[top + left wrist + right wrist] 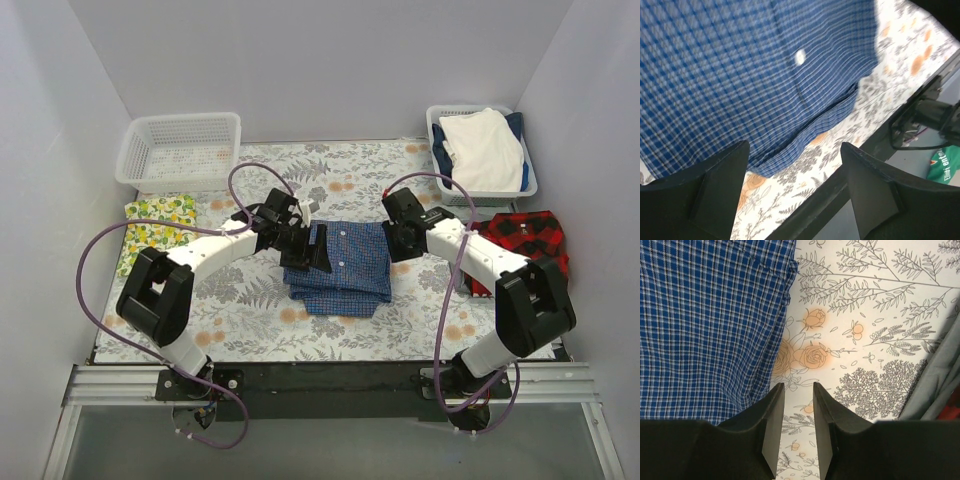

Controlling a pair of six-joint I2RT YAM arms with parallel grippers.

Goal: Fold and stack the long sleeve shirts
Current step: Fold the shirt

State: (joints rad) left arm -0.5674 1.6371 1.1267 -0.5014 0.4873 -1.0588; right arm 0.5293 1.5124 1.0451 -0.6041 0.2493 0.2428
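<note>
The blue fine-check shirt [340, 268] lies folded in the middle of the floral table cloth; it also shows in the left wrist view [740, 75] and the right wrist view [705, 325]. The red-and-black plaid shirt [525, 238] lies bunched at the right edge, under my right arm. My left gripper [312, 250] hangs open and empty over the blue shirt's left edge [795, 155]. My right gripper [400, 240] is just right of the blue shirt, its jaws a narrow gap apart with nothing between them [799, 390].
An empty white basket [180, 150] stands at the back left. A yellow lemon-print cloth [160, 218] lies in front of it. A basket with a white garment [482, 148] stands at the back right. The table's black front rail [330, 375] runs along the near edge.
</note>
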